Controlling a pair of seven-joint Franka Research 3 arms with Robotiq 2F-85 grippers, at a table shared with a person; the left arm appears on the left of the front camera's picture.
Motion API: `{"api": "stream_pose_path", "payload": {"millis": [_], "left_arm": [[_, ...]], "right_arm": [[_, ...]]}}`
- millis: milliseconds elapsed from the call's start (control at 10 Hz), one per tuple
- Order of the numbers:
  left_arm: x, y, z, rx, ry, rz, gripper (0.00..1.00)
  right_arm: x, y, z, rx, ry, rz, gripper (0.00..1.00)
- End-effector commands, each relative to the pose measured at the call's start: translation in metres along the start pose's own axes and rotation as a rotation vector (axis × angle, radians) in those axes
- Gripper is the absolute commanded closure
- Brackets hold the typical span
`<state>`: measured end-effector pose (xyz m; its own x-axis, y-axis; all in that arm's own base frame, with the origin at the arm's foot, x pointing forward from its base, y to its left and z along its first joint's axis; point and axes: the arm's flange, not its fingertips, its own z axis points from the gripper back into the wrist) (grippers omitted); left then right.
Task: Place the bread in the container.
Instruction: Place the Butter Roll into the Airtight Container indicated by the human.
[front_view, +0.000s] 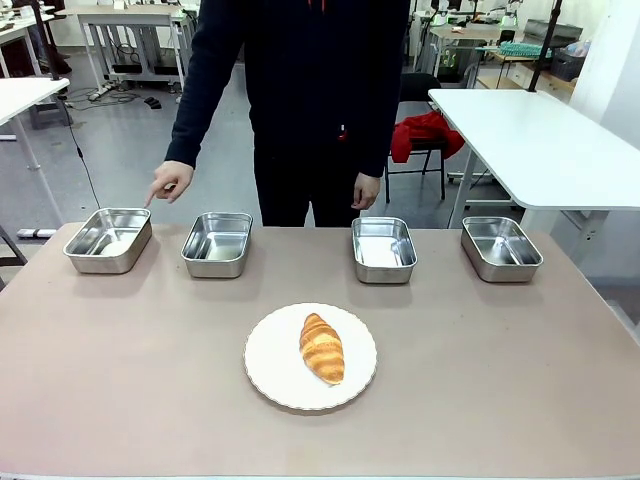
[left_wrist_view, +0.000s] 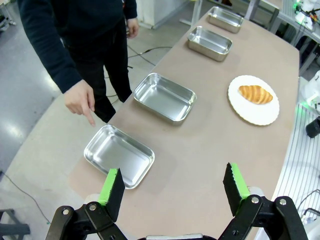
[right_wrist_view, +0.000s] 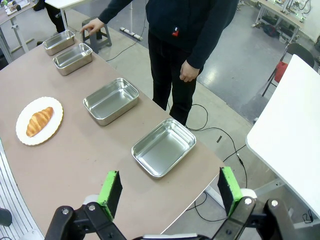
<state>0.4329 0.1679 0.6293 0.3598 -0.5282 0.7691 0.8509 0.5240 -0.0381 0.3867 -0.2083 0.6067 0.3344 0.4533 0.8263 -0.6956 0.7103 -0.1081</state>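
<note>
Far left of round white plate (front_view: 268, 365): shiny rectangular stainless-steel pan (front_view: 108, 240), leftmost of four, pointed at by person's hand (front_view: 170, 182). On plate: golden-brown ridged croissant (front_view: 322, 347). Left gripper (left_wrist_view: 175, 182) spread wide, empty; right gripper (right_wrist_view: 170, 185) spread too, empty, both well apart from plate.

Shiny metal container (front_view: 108, 240), matt table (front_view: 500, 380)

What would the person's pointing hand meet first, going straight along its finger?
Probably the far rim of the leftmost container; the hand hangs just beyond it, but depth is unclear.
</note>
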Motion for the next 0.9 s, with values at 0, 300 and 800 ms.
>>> {"api": "stream_pose_path", "payload": {"millis": [0,300,800], "left_arm": [[0.0009,-0.0005,0.0011,0.002,-0.015,-0.016,0.00],[0.0009,-0.0005,0.0011,0.002,-0.015,-0.016,0.00],[0.0009,-0.0005,0.0011,0.002,-0.015,-0.016,0.00]], "right_arm": [[0.0022,0.0007,-0.0001,-0.001,-0.005,0.005,0.00],[0.0022,0.0007,-0.0001,-0.001,-0.005,0.005,0.00],[0.0022,0.0007,-0.0001,-0.001,-0.005,0.005,0.00]]}}
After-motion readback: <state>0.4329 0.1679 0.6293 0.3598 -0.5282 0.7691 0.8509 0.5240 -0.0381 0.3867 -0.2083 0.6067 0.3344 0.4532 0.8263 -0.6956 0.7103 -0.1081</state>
